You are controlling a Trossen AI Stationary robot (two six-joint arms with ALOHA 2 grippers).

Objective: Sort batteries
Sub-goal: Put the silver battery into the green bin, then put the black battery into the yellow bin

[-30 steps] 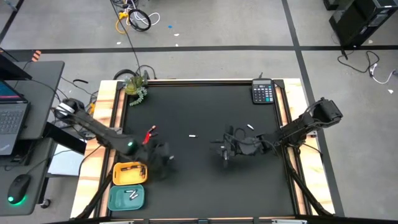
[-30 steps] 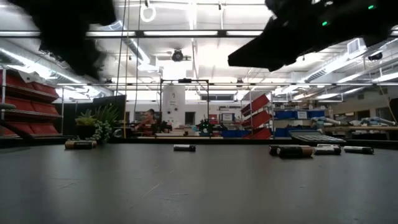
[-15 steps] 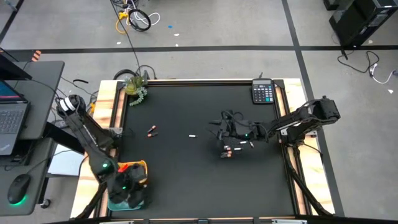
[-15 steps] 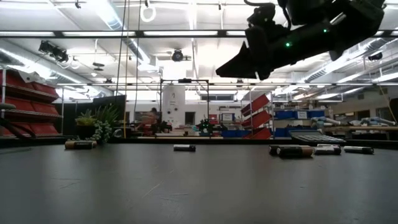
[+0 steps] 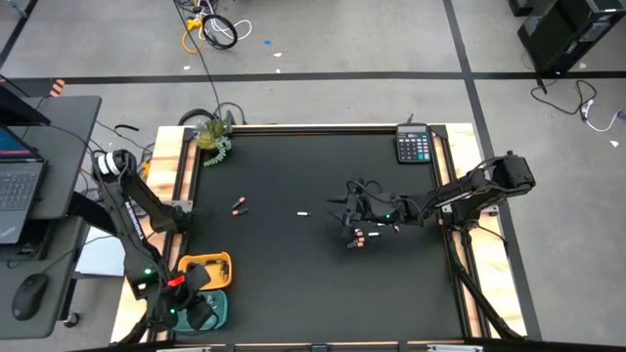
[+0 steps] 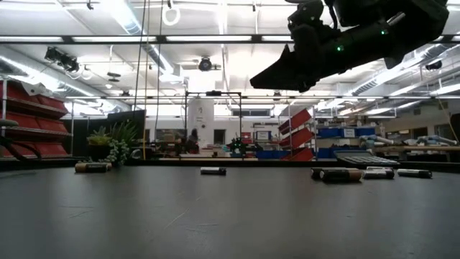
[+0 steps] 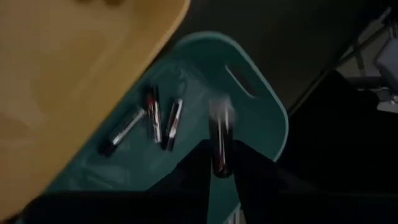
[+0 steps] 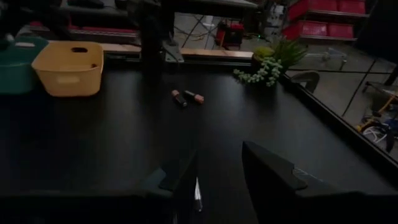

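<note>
Left gripper [image 7: 222, 167]: over teal bin [image 7: 261, 118], fingers slightly spread, a battery [image 7: 220, 144] blurred between the tips; three batteries [image 7: 152, 121] lie in the bin beside yellow bin [image 5: 205, 269]. Right gripper [image 8: 217, 180]: above mid-table, fingers apart, empty. Loose batteries [image 5: 239, 205] on mat.

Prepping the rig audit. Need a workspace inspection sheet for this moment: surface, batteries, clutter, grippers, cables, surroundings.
Surface: black mat, nothing spilled seen.
Job's things: three batteries lie in the teal bin; a fourth battery shows blurred over it. Loose on the mat: a dark pair, a white battery, a cluster. The yellow bin adjoins the teal bin.
Clutter: calculator and plant in the far corners.
Grippers: left gripper over the teal bin; right gripper open, above mid-mat.
Cables: coiled cable on the floor.
Surroundings: laptop desk beside the left arm.
</note>
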